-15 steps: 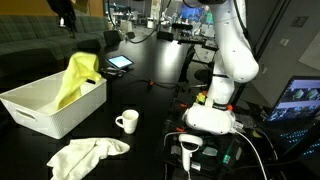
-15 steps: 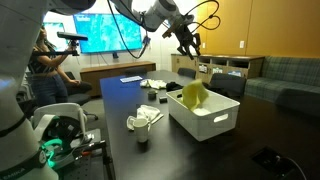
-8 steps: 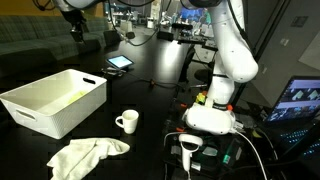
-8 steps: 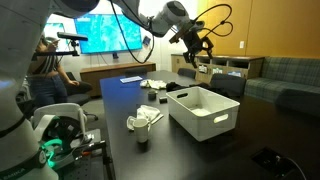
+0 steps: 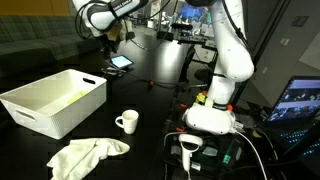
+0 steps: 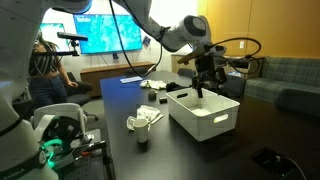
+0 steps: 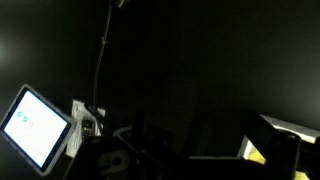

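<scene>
A white bin (image 5: 55, 108) (image 6: 208, 118) stands on the dark table. A yellow cloth (image 5: 72, 97) lies inside it, with only a sliver showing over the rim. In the wrist view a corner of the bin (image 7: 272, 128) and a bit of the yellow cloth (image 7: 283, 153) show at the lower right. My gripper (image 5: 108, 38) (image 6: 202, 88) hangs above the bin's far end, pointing down, open and holding nothing. The wrist view is too dark to show its fingers.
A white mug (image 5: 127, 121) and a crumpled white cloth (image 5: 86, 153) (image 6: 145, 118) lie on the table in front of the bin. A lit tablet (image 5: 119, 62) (image 7: 34, 126) rests farther back. The robot's base (image 5: 213, 115) stands at the table's edge, and a small dark cup (image 6: 141, 140) sits nearby.
The yellow cloth, hanging from my gripper a second ago, has dropped into the bin. The gripper opened and has swung sideways along the bin's far side.
</scene>
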Tool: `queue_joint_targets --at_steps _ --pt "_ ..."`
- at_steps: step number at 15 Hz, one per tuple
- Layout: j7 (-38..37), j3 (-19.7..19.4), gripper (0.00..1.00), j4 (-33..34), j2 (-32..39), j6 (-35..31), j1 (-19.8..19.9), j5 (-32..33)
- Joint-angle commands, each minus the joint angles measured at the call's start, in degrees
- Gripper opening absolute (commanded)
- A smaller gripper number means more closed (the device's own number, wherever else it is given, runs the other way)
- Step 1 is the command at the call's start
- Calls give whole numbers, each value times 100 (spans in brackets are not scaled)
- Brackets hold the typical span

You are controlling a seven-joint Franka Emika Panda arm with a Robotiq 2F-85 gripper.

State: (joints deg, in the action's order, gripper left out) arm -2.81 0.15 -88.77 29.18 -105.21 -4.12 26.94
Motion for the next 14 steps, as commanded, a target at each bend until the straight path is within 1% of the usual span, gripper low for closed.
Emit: queue_joint_targets --at_steps 1,4,7,10,14 --pt "-300 -140 100 -1051 -412 -584 346 -663" --pt "-392 -254 100 -1710 -487 -1113 685 -1330" --pt "-378 -378 100 -2192 -470 -1568 976 -1964" --pt "-537 -582 100 -2506 -413 -1832 1151 -2354" --pt "-485 -859 100 -2811 -308 -2182 1441 -2673"
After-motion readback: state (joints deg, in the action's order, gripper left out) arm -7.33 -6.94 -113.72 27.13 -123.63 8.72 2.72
